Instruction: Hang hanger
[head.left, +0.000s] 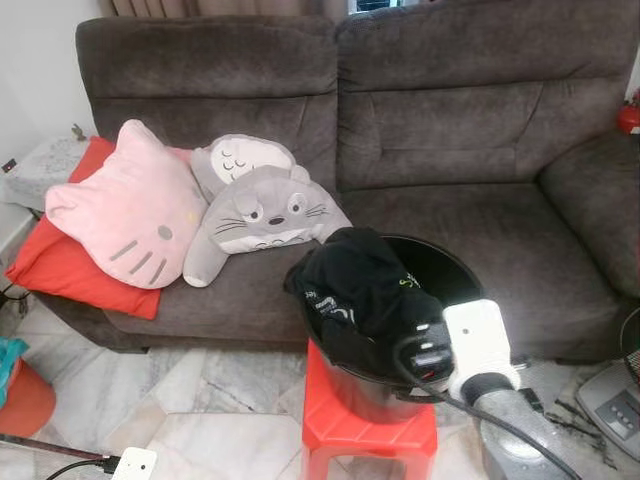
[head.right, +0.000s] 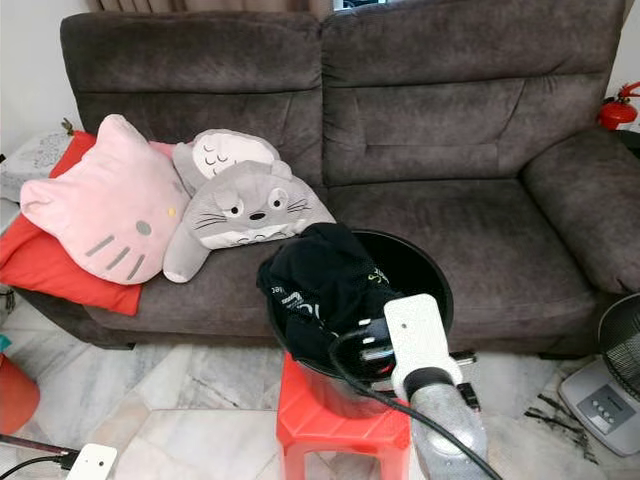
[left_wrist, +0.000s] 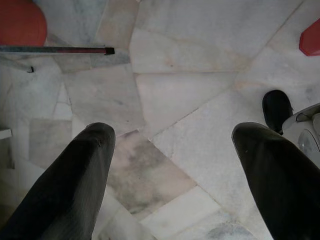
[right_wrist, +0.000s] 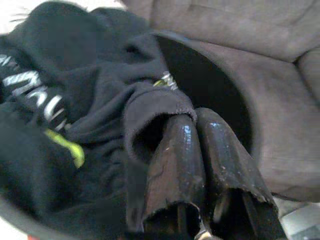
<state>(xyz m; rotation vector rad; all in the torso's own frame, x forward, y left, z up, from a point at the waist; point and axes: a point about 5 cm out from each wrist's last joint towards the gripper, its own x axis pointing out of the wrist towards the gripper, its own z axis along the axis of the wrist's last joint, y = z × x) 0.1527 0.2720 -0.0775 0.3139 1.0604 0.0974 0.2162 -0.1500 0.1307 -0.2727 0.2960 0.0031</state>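
Over the black bucket (head.left: 455, 275), our right gripper (right_wrist: 192, 122) reaches in, fingers pressed together on a fold of black garment (head.left: 355, 285). Beyond it, the rim stays uncovered; our left gripper (left_wrist: 172, 145) hangs wide open, holding nothing, above the floor (left_wrist: 200, 75).

1. A big brown sofa (head.left: 400, 150) stands behind the right gripper (right_wrist: 192, 117).
2. A pink cat pillow (head.left: 125, 205) and a gray plush pillow (head.left: 262, 205) lie on the sofa, far to the gripper's left.
3. A red cushion (head.left: 70, 265) sits under the pink one.
4. The floor (left_wrist: 190, 65) is pale marble tile.
5. A red stool (head.left: 365, 430) stands just below the gripper.
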